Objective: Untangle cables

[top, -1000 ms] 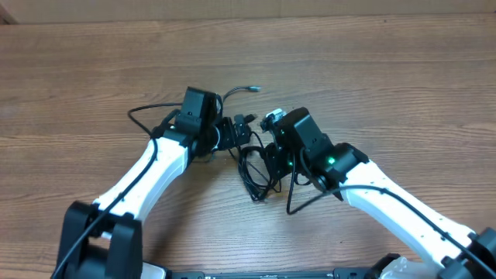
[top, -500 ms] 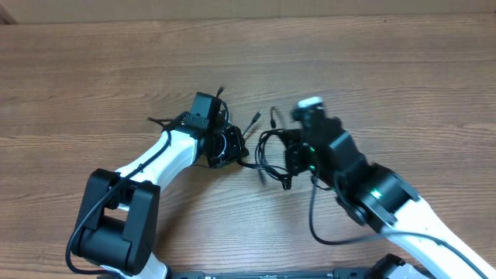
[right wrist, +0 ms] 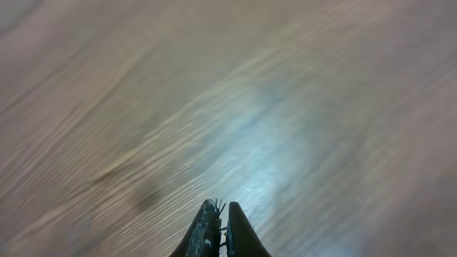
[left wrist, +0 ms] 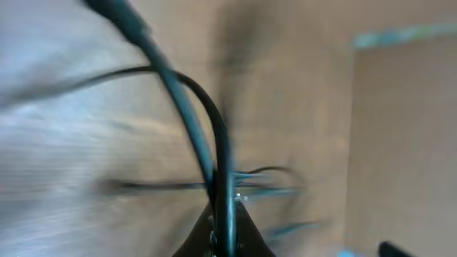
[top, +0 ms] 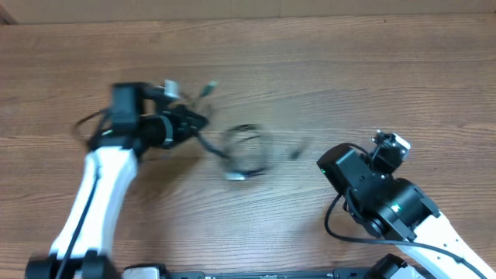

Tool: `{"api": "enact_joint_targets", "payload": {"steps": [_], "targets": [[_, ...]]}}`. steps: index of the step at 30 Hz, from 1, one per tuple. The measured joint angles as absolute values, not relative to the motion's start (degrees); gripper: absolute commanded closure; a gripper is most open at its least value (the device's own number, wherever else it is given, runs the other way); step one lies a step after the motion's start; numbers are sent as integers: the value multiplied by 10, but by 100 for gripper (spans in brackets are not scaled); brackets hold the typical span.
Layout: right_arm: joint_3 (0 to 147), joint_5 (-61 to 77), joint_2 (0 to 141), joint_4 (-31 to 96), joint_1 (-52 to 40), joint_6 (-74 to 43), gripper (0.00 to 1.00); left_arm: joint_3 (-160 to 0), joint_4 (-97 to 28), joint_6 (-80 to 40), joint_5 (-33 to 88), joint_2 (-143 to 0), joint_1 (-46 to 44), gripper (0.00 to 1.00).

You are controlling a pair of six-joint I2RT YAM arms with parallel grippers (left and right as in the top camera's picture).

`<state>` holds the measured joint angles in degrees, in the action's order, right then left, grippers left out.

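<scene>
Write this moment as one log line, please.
left gripper: shut on cables | right gripper: shut, empty, above table | cables: blurred, tangle state unclear

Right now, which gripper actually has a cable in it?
The left gripper: a thin black cable runs up out of its closed jaws. The right gripper is shut over the table, with no cable showing.

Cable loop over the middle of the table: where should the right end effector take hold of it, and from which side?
Probably the right edge of the loop, from above on its right. The loop seems to hang swinging in the air, and its left side runs to the left end effector, which pinches a cable. The picture is blurred, so the exact strand is unclear.
</scene>
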<state>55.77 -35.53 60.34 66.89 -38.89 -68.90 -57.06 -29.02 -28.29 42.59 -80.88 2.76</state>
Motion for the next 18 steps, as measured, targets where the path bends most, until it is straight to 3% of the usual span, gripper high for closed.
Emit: {"api": "enact_joint_targets", "payload": {"steps": [3,8,13,18], "targets": [[557,-371,631,694,-389,-755,94,-571,-299,-265,422,-755,79,96],[554,-348,665,615,-388,-788,64,-571,-302,-238,429,-711,111,96],[551,-220,676,439,-388,-640,50,-571,-298,-153,514,-710,81,96],[551,-47,677,344,-388,-442,35,-571,-260,-87,610,-710,41,96]]}}
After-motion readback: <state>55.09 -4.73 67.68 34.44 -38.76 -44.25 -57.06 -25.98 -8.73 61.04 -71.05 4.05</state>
